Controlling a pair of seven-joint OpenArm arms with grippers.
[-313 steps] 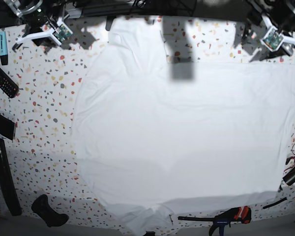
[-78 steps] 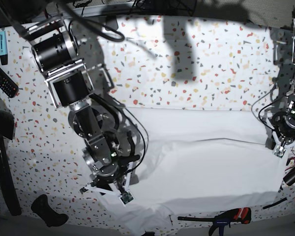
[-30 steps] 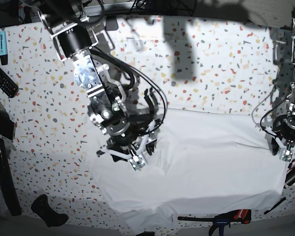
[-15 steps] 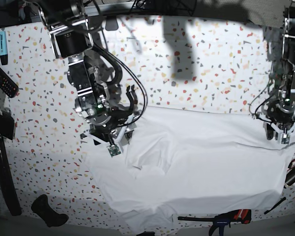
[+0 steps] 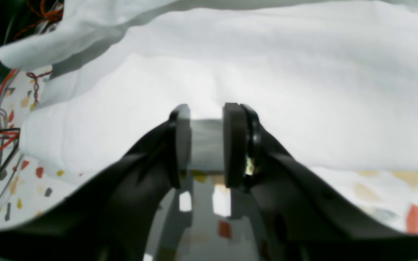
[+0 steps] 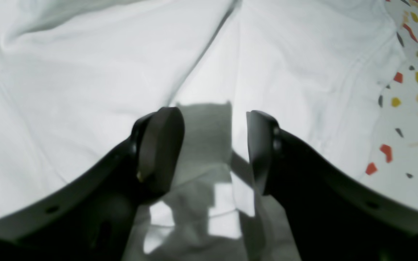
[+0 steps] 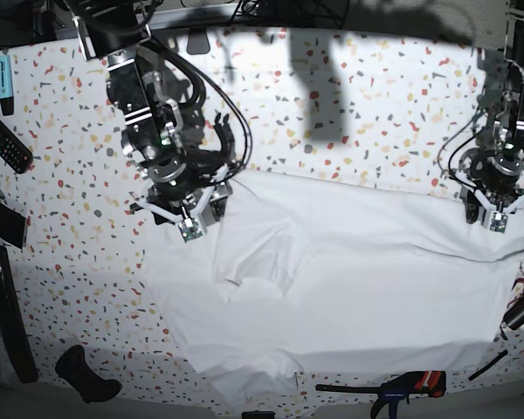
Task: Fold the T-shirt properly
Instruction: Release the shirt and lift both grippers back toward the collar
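Hovering over the fabric, the right pincer (image 6: 214,145) stands spread with nothing between its pads, and the left pincer (image 5: 205,145) is parted too, empty at the cloth's far edge. Both have come down since a moment ago, with the T-shirt (image 7: 332,288) doubled over on the tabletop (image 7: 375,113), a rumpled flap near the right arm. That first fold looks done; smoothing remains. No containers show.
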